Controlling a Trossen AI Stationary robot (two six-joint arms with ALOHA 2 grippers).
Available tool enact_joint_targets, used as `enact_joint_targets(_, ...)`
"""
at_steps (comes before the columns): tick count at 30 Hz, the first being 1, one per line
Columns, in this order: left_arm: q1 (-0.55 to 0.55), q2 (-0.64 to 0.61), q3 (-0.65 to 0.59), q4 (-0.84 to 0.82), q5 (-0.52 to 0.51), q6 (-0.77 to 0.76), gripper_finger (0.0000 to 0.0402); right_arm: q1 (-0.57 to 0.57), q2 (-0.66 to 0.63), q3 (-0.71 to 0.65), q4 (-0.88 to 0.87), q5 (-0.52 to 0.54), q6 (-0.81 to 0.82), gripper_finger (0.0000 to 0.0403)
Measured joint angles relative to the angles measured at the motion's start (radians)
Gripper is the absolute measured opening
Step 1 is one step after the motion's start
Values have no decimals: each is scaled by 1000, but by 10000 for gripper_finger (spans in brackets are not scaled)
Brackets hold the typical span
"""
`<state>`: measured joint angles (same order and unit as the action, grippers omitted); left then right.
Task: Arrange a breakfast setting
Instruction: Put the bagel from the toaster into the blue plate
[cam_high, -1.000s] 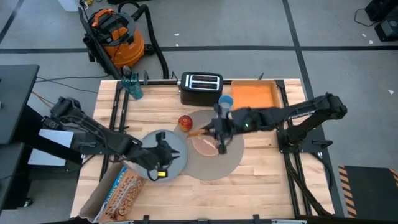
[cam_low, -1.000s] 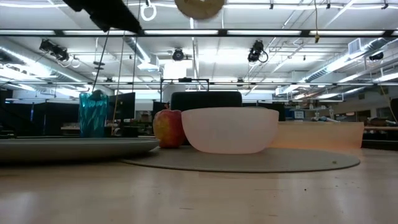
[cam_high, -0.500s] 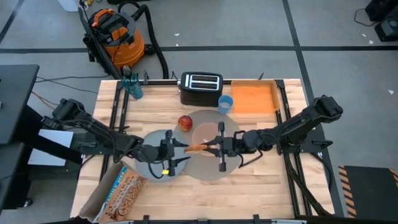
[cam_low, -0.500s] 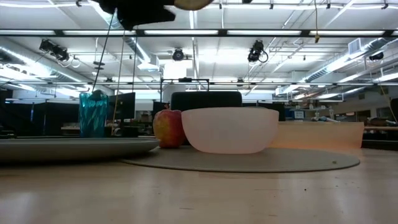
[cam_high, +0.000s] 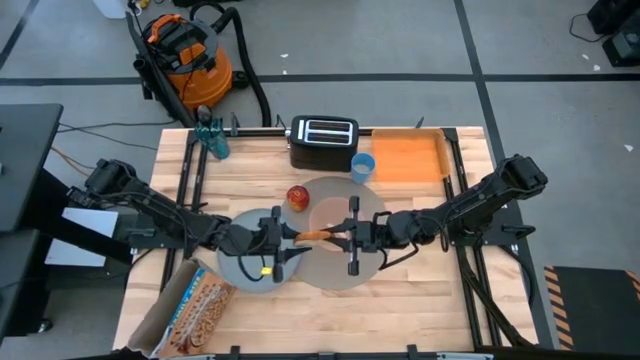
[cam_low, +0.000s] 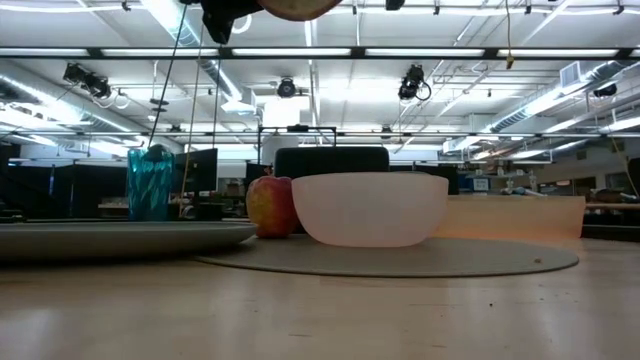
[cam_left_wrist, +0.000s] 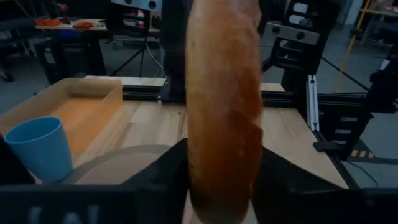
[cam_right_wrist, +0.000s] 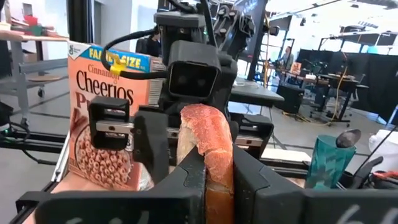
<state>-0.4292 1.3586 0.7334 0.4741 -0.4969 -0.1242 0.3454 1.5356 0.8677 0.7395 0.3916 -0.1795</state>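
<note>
bagel (cam_high: 313, 236) midair, handover | right end effector (cam_high: 338, 237) + left end effector (cam_high: 292, 238) both pinching it | risk: mistimed release → drops onto mat (cam_high: 345, 272)

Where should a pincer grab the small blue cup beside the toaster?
Probably from straight above, pinching the small blue cup across its walls just under the rim. It stands upright with its mouth open, and the black toaster and orange tray crowd its sides.
</note>
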Motion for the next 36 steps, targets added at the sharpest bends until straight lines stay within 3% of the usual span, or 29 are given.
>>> enact_joint_targets(5, 0, 0, 0, -5, 0, 7, 46, 0, 0, 0, -2, 7, -5, 64)
enact_joint_targets(14, 2, -62, 2, -154, 3, -29, 42, -1, -29, -2, -17, 20, -9, 177)
enact_joint_targets(21, 3, -211, 1, -534, 55, -199, 40, 0, -130, 1, -19, 35, -110, 278)
enact_joint_targets(27, 7, -226, -7, -918, 209, -448, 40, 0, -163, 1, -96, 30, -85, 307)
enact_joint_targets(31, 63, -214, -58, -949, 372, -521, 40, 0, -147, 1, -129, 29, -58, 306)
enact_joint_targets(36, 192, -214, -156, -916, 566, -502, 40, 1, -115, 0, -126, 26, -53, 306)
